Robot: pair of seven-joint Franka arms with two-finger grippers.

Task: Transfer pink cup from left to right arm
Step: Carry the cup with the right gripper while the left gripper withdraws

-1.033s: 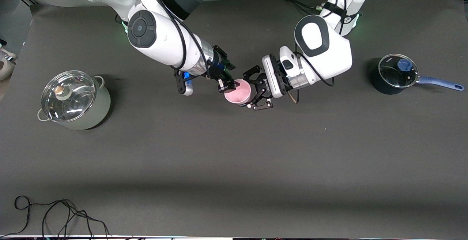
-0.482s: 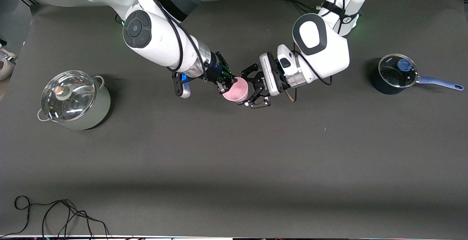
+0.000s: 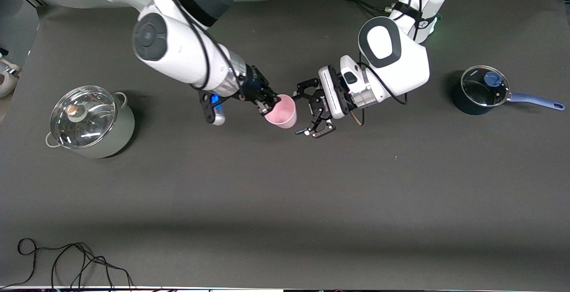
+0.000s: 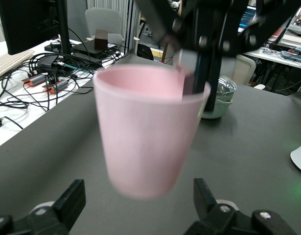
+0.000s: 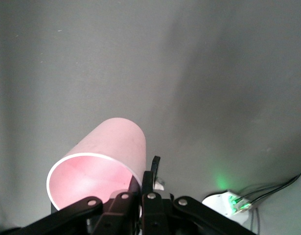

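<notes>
The pink cup (image 3: 282, 111) hangs in the air over the middle of the table, tilted, and is also in the left wrist view (image 4: 143, 134) and the right wrist view (image 5: 104, 159). My right gripper (image 3: 268, 103) is shut on its rim, one finger inside the cup and one outside (image 5: 149, 182). In the left wrist view the right gripper's fingers (image 4: 189, 73) show pinching that rim. My left gripper (image 3: 301, 113) stands open beside the cup, toward the left arm's end, not touching it. Its spread fingers (image 4: 74, 200) flank the space under the cup's base.
A pale green pot with a glass lid (image 3: 91, 120) stands toward the right arm's end. A dark blue saucepan with a glass lid (image 3: 483, 89) stands toward the left arm's end. Loose black cables (image 3: 67, 261) lie at the table's front edge.
My left gripper has opened and let go of the cup. The right arm, shut on the rim, has carried the cup a little toward its own end, away from the left gripper.
</notes>
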